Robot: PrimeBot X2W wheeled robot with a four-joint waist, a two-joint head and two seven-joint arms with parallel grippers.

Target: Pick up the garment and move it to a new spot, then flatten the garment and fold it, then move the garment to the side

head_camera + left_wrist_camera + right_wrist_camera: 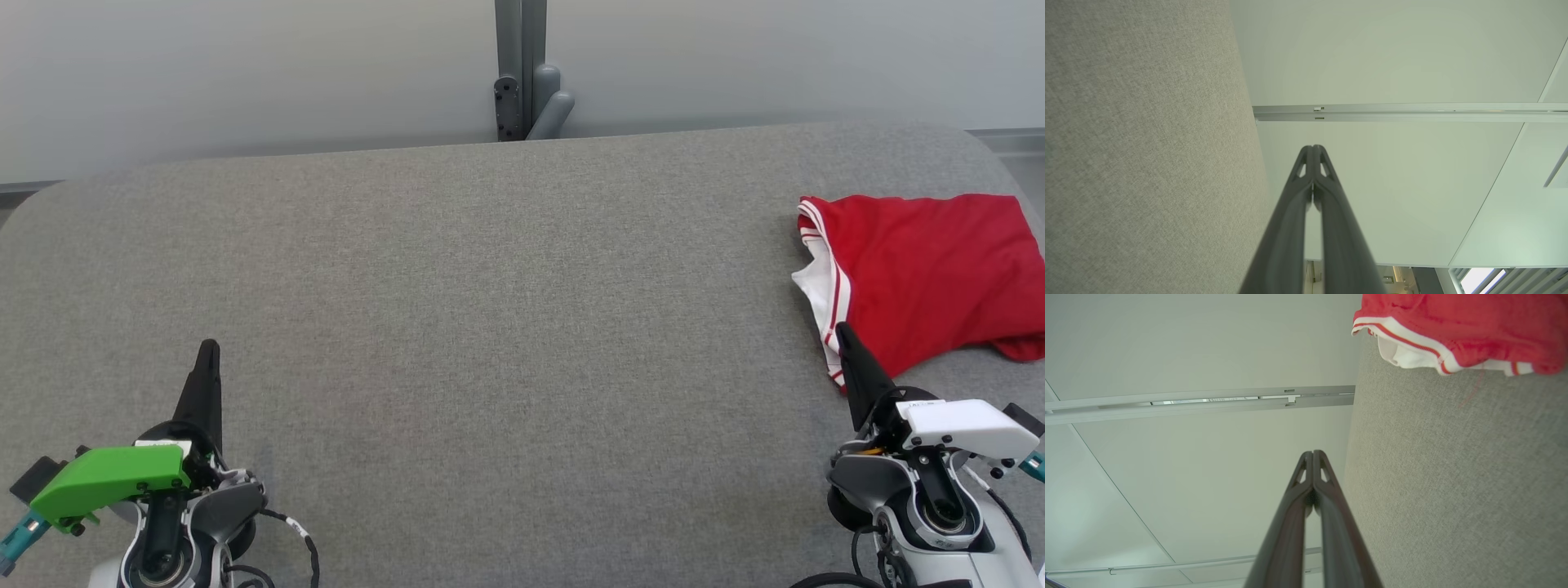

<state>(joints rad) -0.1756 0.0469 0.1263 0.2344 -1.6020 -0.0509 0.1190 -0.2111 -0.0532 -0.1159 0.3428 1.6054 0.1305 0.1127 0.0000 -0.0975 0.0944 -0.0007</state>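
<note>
The garment [931,273] is red with white striped trim, folded into a compact bundle at the right side of the grey fabric table [490,310]. In the right wrist view the garment [1461,326] lies at the top right. My right gripper [841,331] is shut and empty at the lower right, its tip just in front of the garment's near edge. Its fingertips [1312,454] press together. My left gripper [210,347] sits shut and empty at the lower left, far from the garment, and its closed tips [1312,148] point at a pale wall.
A grey post with a bracket [526,73] stands behind the table's far edge, before a pale wall. The table's corners are rounded. A metal rail [1408,112] runs along the wall panels.
</note>
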